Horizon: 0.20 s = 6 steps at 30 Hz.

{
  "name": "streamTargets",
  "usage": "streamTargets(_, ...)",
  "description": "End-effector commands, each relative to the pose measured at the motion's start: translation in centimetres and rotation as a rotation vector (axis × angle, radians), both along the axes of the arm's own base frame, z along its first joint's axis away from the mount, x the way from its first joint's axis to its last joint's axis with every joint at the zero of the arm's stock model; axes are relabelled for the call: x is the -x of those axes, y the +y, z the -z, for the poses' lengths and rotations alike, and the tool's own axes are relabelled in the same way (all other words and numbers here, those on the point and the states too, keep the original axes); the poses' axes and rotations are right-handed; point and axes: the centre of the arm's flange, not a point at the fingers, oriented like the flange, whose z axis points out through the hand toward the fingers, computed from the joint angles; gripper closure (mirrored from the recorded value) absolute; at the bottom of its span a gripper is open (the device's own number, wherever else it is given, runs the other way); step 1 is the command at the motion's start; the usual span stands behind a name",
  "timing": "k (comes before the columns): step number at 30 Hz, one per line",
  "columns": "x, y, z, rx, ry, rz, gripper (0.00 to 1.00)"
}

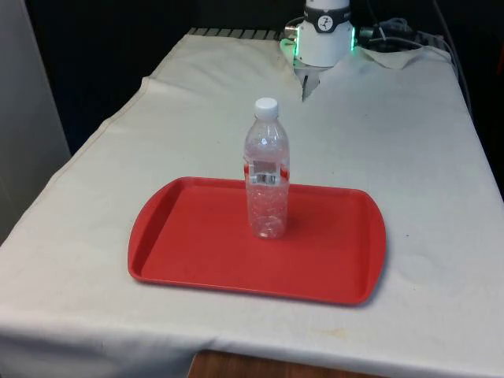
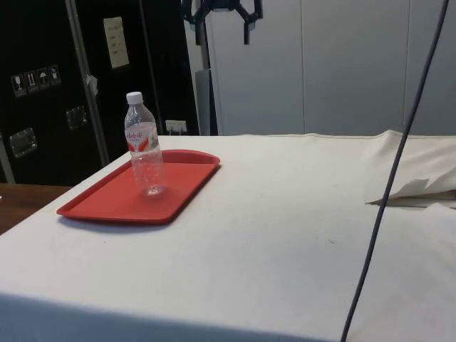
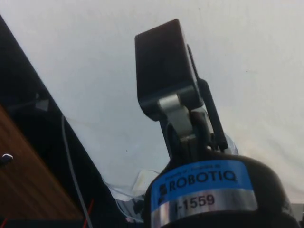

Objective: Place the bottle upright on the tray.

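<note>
Bottle upright on the red tray, claw raised and spread.

In the side view, the clear plastic bottle (image 2: 144, 152) with its white cap (image 2: 134, 97) stands upright near the middle of the red tray (image 2: 100, 203), low and off to the left of the claw (image 2: 221, 27). The claw hangs high above the table's white cloth (image 2: 285, 214), well apart from both, its 2 fingers (image 2: 247, 27) spread and holding nothing.

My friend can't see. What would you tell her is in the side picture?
A clear bottle with a white cap stands upright on a red tray on a white-clothed table. The black pincer hangs open, high above.
</note>
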Motion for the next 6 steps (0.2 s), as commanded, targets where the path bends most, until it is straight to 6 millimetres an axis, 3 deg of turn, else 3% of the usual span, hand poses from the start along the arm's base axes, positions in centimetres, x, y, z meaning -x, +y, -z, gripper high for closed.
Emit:
streamTargets(1,-0.02,-0.09,-0.06,0.011,-0.013,0.002,0.0)
streamTargets(6,0.09,0.01,0.03,-0.001,-0.001,0.001,0.0)
